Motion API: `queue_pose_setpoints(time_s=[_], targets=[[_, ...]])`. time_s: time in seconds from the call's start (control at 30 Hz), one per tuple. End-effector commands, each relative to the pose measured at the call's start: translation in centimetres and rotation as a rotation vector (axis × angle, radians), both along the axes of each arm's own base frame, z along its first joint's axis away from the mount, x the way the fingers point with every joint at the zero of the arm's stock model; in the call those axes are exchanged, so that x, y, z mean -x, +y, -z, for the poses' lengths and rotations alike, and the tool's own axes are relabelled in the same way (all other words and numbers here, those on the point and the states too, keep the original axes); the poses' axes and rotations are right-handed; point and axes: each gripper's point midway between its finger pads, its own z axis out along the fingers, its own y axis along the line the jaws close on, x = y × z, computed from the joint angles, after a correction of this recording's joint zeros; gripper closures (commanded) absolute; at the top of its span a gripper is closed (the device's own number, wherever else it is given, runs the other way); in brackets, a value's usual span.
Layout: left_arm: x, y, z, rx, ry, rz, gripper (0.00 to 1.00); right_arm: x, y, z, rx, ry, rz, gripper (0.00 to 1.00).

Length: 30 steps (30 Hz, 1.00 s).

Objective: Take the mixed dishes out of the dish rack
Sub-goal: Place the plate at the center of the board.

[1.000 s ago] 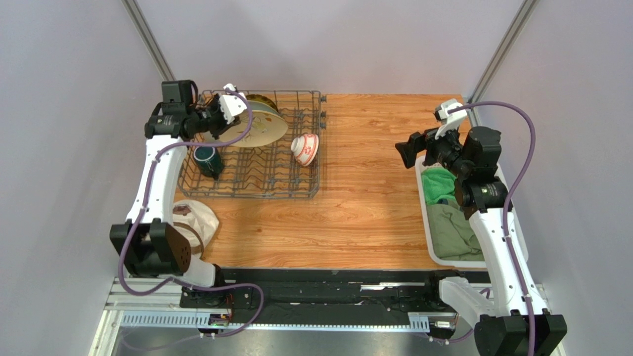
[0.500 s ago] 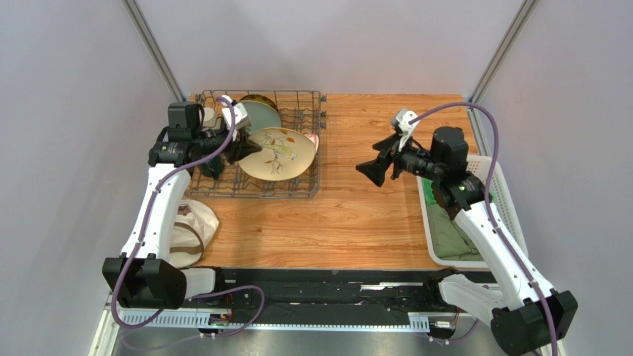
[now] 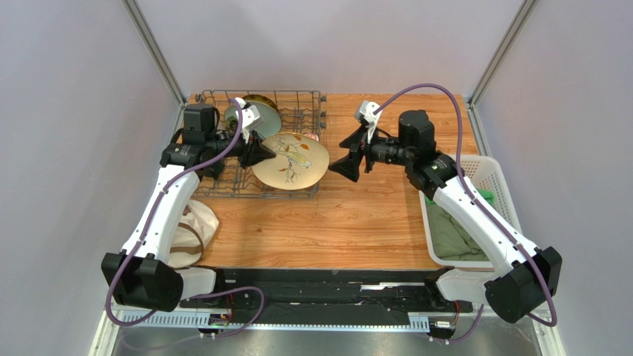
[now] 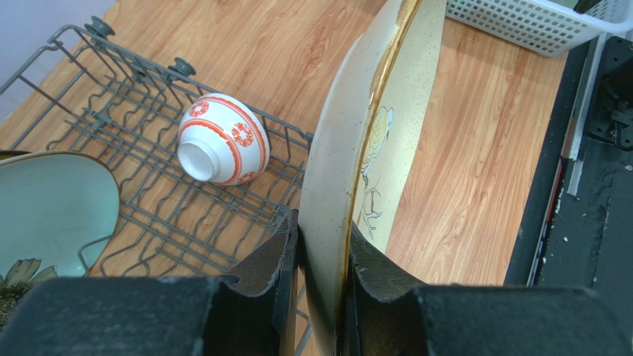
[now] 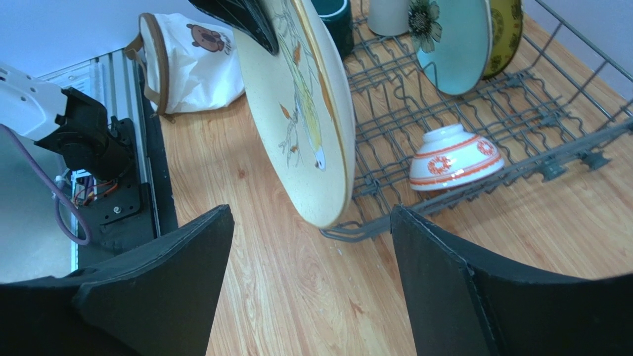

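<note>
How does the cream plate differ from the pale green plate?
The cream plate is pinched in the left claw, off the dish rack's prongs; the pale green plate stands between them. Cream plate shows a bird, pale green plate a flower. Both are round and on edge.

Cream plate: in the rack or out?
Out: left gripper pinches the cream plate by its rim, on edge, above the dish rack corner.

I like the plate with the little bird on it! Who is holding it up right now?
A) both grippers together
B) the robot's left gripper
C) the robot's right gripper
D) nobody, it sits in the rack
B: the left gripper pinches the rim of the cream plate, while the right gripper is open and not touching it.
</note>
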Motion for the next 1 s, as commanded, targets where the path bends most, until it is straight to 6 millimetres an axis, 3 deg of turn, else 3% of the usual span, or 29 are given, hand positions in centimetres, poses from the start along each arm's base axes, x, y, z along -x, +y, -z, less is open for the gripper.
queue_pose_setpoints(time_s=[0.0, 0.43, 0.53, 0.67, 0.8, 0.87, 0.97], targets=[[1.1, -1.6, -4.1, 0.079, -0.129, 0.074, 1.0, -0.4, 2.1, -2.2, -0.026, -0.082, -0.052, 0.19], [3.9, -2.7, -4.5, 0.118, -0.125, 0.144, 1.0, -1.6, 5.5, -1.1, 0.003, -0.095, -0.1, 0.26], [4.6, -3.0, -4.6, 0.126, -0.127, 0.166, 1.0, -1.7, 6.2, -0.9, 0.012, -0.094, -0.109, 0.37], [5.1, -3.2, -4.4, 0.125, -0.136, 0.176, 1.0, -1.8, 6.8, -0.4, 0.022, -0.084, -0.126, 0.67], [5.1, -3.1, -3.8, 0.116, -0.136, 0.173, 1.0, -1.7, 6.9, 0.1, 0.029, -0.079, -0.131, 0.88], [5.0, -3.1, -3.7, 0.114, -0.135, 0.174, 0.91, -1.7, 6.9, 0.5, 0.032, -0.077, -0.128, 0.99], [4.7, -3.0, -3.4, 0.106, -0.13, 0.162, 0.72, -1.8, 6.5, 0.5, 0.037, -0.094, -0.114, 1.0]])
